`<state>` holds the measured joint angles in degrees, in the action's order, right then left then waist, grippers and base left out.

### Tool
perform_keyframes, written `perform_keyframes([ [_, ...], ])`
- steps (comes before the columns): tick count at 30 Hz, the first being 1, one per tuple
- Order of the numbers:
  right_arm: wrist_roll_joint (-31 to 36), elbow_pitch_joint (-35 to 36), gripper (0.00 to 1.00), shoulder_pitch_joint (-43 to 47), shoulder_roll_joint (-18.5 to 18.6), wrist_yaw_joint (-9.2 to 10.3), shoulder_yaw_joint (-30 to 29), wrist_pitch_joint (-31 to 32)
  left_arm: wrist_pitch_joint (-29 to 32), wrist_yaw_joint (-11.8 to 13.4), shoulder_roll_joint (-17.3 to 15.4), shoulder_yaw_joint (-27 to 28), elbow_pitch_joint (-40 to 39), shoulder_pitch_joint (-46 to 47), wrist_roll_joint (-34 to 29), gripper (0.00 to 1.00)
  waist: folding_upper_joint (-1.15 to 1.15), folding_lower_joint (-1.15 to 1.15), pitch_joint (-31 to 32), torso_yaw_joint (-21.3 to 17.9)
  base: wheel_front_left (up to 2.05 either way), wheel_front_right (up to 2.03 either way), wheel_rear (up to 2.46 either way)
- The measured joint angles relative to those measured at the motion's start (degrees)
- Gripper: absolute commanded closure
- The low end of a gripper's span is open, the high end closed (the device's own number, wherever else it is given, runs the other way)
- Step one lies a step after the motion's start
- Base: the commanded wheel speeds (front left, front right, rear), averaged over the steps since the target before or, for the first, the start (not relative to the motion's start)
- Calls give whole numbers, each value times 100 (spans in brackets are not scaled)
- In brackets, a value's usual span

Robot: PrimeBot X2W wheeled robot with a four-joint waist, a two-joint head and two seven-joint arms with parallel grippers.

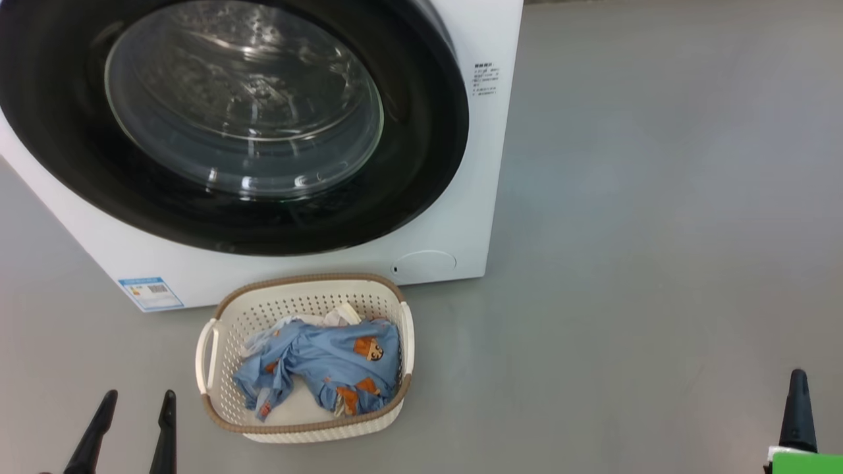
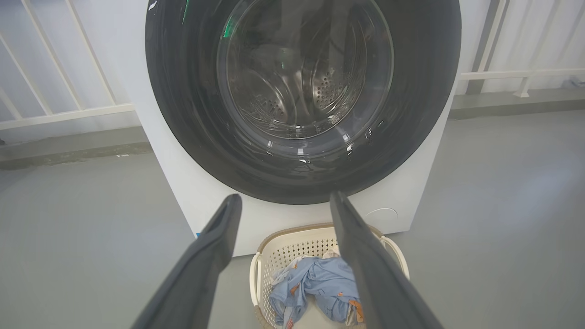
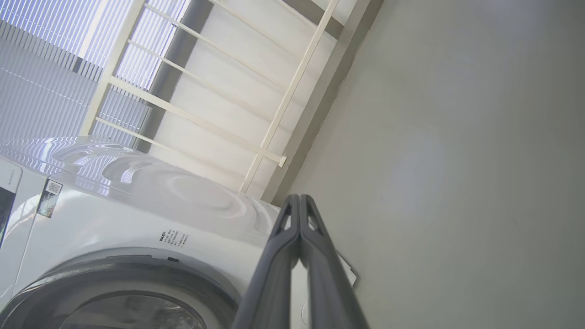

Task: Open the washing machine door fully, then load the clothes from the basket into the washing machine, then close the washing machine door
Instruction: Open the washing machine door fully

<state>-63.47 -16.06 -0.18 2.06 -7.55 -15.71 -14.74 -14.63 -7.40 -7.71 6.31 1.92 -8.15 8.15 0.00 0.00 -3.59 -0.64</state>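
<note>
Head view: a white washing machine (image 1: 454,217) stands on a grey floor (image 1: 658,197). Its round, black-rimmed washing machine door (image 1: 421,131) lies flush against the front, shut, with the glass bowl facing the robot. Being round, the door has no long axis. The basket (image 1: 296,306) sits on the floor just before the machine, its long axis running left to right along the machine's front. The clothes (image 1: 329,362) are heaped inside it. The left end effector (image 1: 141,395) hangs at lower left, fingers spread and empty. The right end effector (image 1: 798,382) hangs at lower right, well apart from everything.

Left wrist view: the released fingers frame the door's lower rim (image 2: 301,183), with the basket (image 2: 292,242) beneath them.

Right wrist view: the right end effector (image 3: 299,198) is clenched on nothing, pointing past the machine's top corner (image 3: 160,205).

Opening the door looks like the step in hand. No handle shows clearly, so the latch side should be found first. The pull should then follow the door's arc to full swing, clearing the basket below.
</note>
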Motion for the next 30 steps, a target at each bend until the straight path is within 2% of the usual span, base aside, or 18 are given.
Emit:
perform_keyframes([
  [6, -995, -105, 100, -257, 29, 0, -25, 0, 0, 0, -53, -33, -37, 59, 63, 0, 0, 0, -227, 25, 0, 0, 0],
  [13, -2056, 78, 100, -522, 470, 0, 111, 64, 0, 0, -188, -171, -66, 250, 130, 0, 0, 0, -527, 79, 0, 0, 0],
  [18, -2640, 325, 100, -845, 610, 0, 26, 289, 0, 0, -318, -220, -98, 384, 213, 0, 0, 0, -761, 139, 0, 0, 0],
  [25, -3066, 371, 100, -1296, 690, 0, -196, 818, 0, 0, -469, -304, -104, 523, 287, 0, 0, 0, -1074, 261, 0, 0, 0],
  [30, -3042, 365, 100, -1676, 684, 0, -210, 1078, 0, 0, -581, -379, -107, 616, 344, 0, 0, 0, -1284, 367, 0, 0, 0],
])
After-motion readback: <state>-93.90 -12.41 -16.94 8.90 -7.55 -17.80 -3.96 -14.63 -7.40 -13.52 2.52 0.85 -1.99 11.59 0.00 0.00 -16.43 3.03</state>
